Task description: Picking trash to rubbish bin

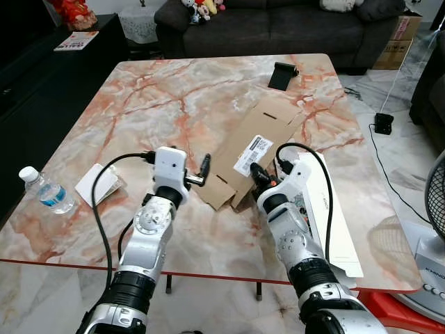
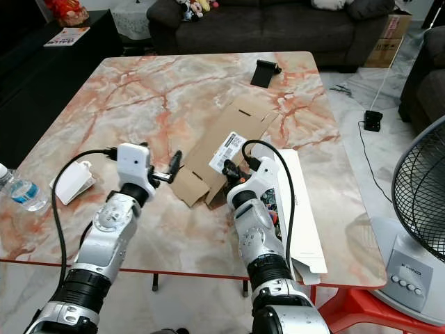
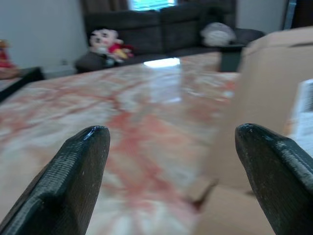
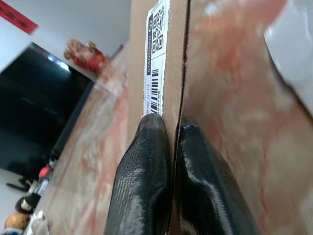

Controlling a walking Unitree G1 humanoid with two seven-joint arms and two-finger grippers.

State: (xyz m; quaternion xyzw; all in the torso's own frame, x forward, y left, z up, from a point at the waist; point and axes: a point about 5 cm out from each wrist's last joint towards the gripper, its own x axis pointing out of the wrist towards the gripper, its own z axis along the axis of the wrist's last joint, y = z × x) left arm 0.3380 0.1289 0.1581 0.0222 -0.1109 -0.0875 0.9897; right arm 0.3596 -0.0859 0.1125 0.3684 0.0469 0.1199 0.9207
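The right hand pinches the near edge of the flattened cardboard box lying mid-worktop; the left hand hovers spread beside it. A white box crowds the right arm; water bottle and paper packet sit well left.

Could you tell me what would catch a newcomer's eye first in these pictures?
Probably the flattened cardboard box lying mid-table on the pink-veined marble table, with the right gripper shut on its near edge beside the shipping label. The left gripper hovers open just to its left, and a water bottle stands at the table's left edge.
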